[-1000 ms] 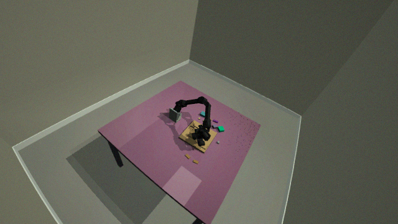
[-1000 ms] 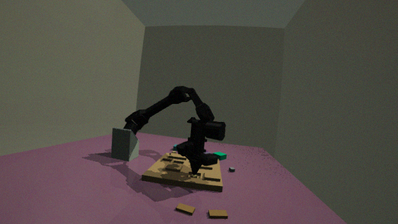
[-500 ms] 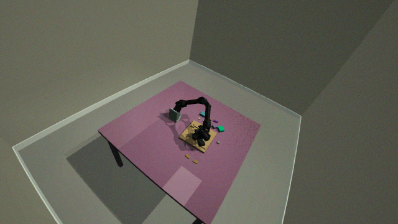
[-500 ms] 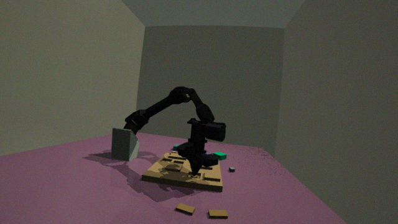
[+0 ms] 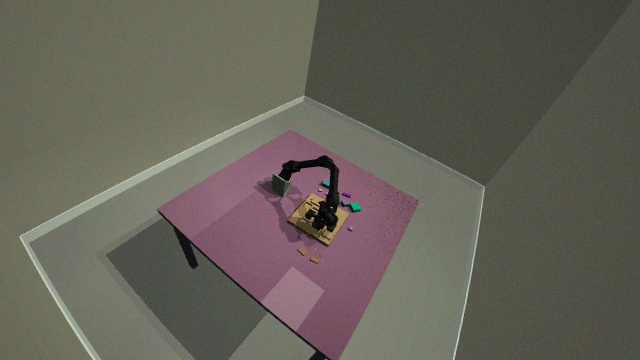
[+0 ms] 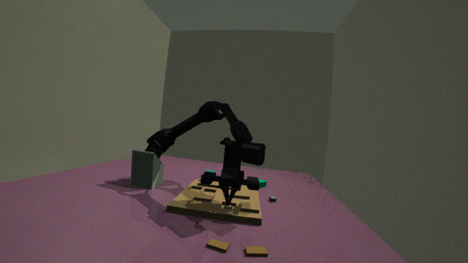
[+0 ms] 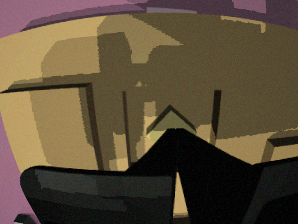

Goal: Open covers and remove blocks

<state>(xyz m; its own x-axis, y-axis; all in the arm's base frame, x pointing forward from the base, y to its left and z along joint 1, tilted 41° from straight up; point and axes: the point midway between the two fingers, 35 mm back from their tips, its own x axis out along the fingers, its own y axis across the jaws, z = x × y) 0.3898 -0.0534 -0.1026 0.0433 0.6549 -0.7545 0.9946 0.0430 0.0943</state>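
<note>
The tan puzzle board (image 5: 296, 220) (image 6: 177, 210) (image 7: 12, 65) lies on the pink table, with several wells and grooves. My gripper (image 5: 320, 228) (image 6: 228, 204) (image 7: 174, 136) is shut, its tips pointing down at a well in the near part of the board. A small pale yellow-green block (image 6: 227, 207) (image 7: 171, 121) shows in that well, right at the fingertips; it is not between them. Whether the tips touch it I cannot tell. Slots and raised edges show on either side in the wrist view. The arm and its shadow hide part of the board, so the state of every cover is unclear.
Two flat tan pieces (image 5: 301, 251) (image 5: 314, 260) (image 6: 218, 245) (image 6: 256, 251) lie before the board. A green block (image 5: 355, 207) (image 6: 262, 183) and small grey block (image 5: 350, 229) (image 6: 273, 199) lie beyond its right side. Teal (image 5: 326, 183) (image 6: 211, 171) and purple (image 5: 346, 195) pieces lie behind.
</note>
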